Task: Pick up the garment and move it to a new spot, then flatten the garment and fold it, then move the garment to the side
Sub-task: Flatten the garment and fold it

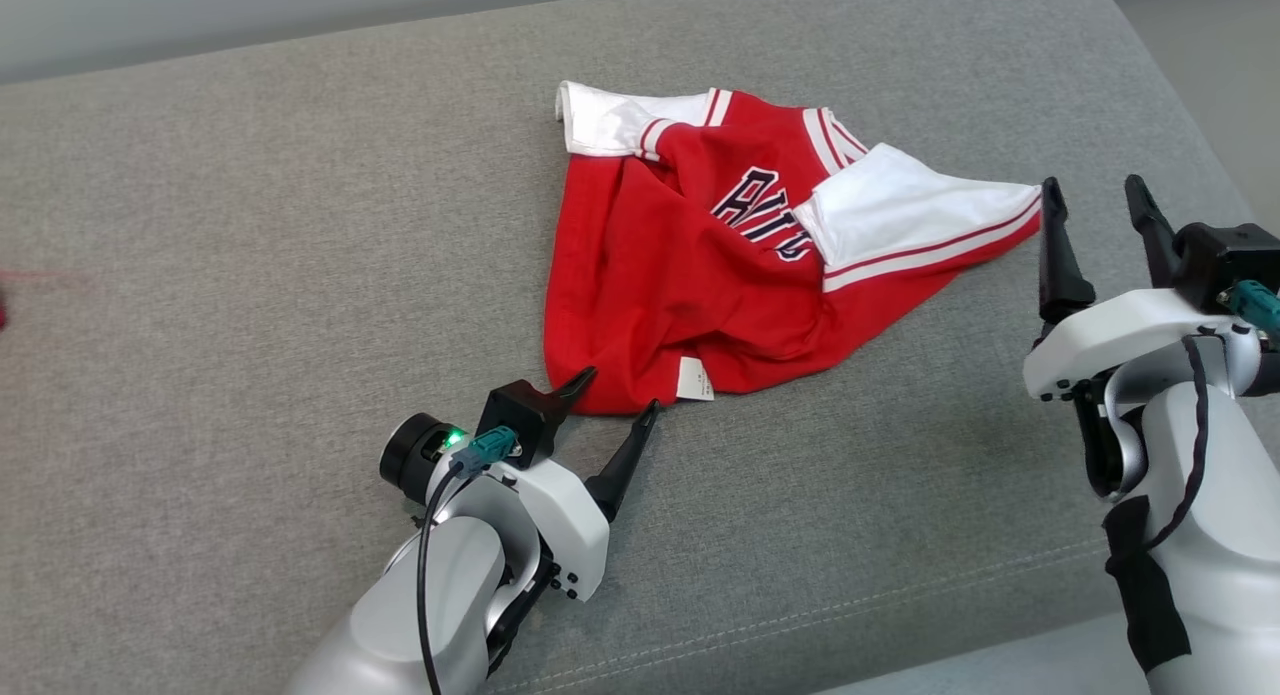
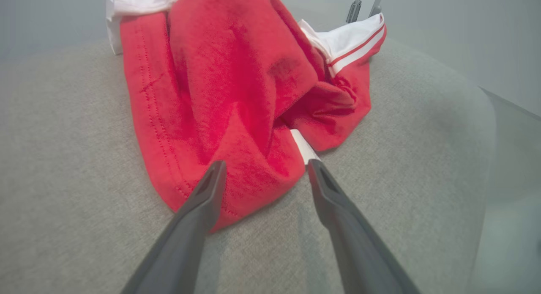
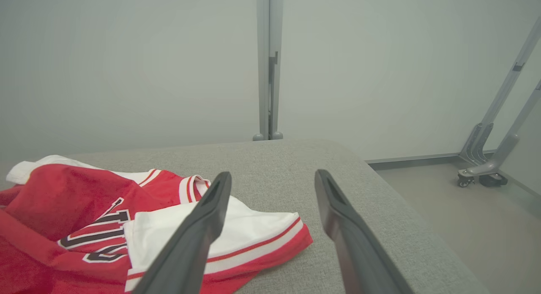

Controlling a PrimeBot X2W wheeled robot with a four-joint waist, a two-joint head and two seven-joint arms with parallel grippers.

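Garment [image 1: 650,275]: red jersey with white sleeves, lying crumpled mid-right on the grey cushion [image 1: 250,325], not flat, not folded. The right sleeve [image 1: 900,215] is flopped across the chest and the body is bunched toward the near hem. Both of my jaws are apart and hold nothing. My left jaws sit low at the near hem, tips either side of the near corner; in the left wrist view one finger overlaps the red hem and the other is just beside the white label [image 2: 302,146]. Contact with the cloth can't be confirmed. My right jaws point up at the right, just beside the red-trimmed cuff of that sleeve, and touching is unclear there too. My guess at why: two ends bracketed, hem and sleeve, so each side can pinch a corner and pull the cloth out flat. So the flattening step looks next, with the fold and the side move not done. Writing: dark letters outlined in white on the chest [image 1: 760,210], maybe "BU…", with the rest under the sleeve, so not readable in full. The hem label's print is too small to read. No other brand visible.
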